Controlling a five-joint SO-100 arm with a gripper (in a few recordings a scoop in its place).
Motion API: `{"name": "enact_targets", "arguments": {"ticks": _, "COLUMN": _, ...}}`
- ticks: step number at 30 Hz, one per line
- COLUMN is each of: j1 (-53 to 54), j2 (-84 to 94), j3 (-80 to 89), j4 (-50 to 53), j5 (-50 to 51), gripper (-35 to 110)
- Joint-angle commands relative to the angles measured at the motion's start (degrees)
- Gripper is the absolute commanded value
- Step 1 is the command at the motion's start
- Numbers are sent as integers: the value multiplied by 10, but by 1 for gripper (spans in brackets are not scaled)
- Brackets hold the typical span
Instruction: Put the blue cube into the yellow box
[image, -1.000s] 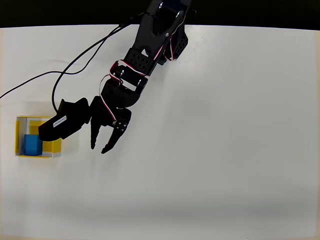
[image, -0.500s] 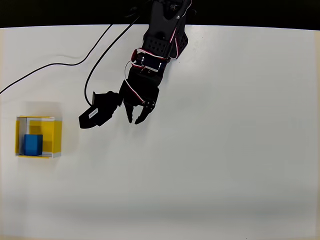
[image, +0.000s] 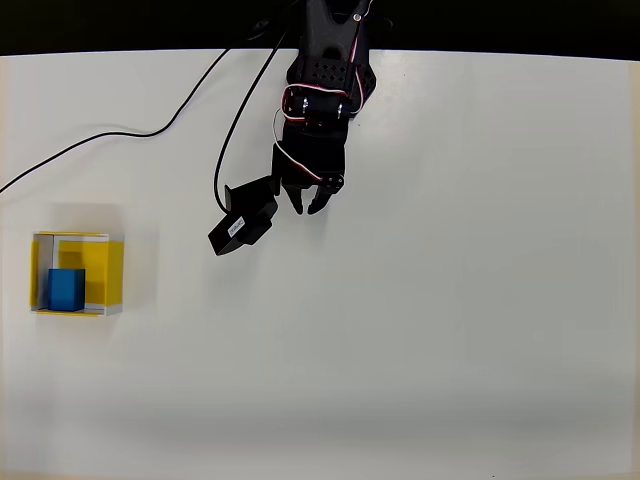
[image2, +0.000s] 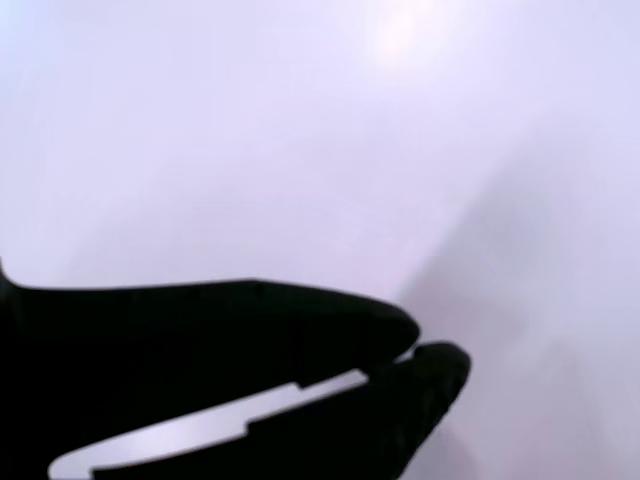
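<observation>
Blue cube (image: 67, 288), matte and bright, sat inside the yellow box (image: 112, 262) near the table's (image: 450, 300) left edge, tucked toward the box's lower left corner. A small white label (image: 236, 227) on the arm's black housing was too tiny to read. The gripper (image: 307, 206) hung well apart from the box near the far edge, tips nearly together, empty. In the wrist view the fingertips (image2: 430, 365) touched, blurred.

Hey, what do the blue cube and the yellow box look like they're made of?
The blue cube looks like solid matte plastic or foam: flat, even colour with no shine. The yellow box looks like thin card or plastic, with flat yellow walls and pale rims. The overhead view can't settle either.
</observation>
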Motion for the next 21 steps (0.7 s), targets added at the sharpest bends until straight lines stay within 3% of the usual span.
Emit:
{"name": "enact_targets", "arguments": {"ticks": 1, "j1": 11, "j2": 70, "j3": 27, "j4": 30, "j5": -22, "gripper": 1}}
{"name": "enact_targets", "arguments": {"ticks": 13, "j1": -15, "j2": 105, "j3": 45, "j4": 167, "j5": 30, "gripper": 0}}
{"name": "enact_targets", "arguments": {"ticks": 21, "j1": -11, "j2": 105, "j3": 45, "j4": 170, "j5": 69, "gripper": 0}}
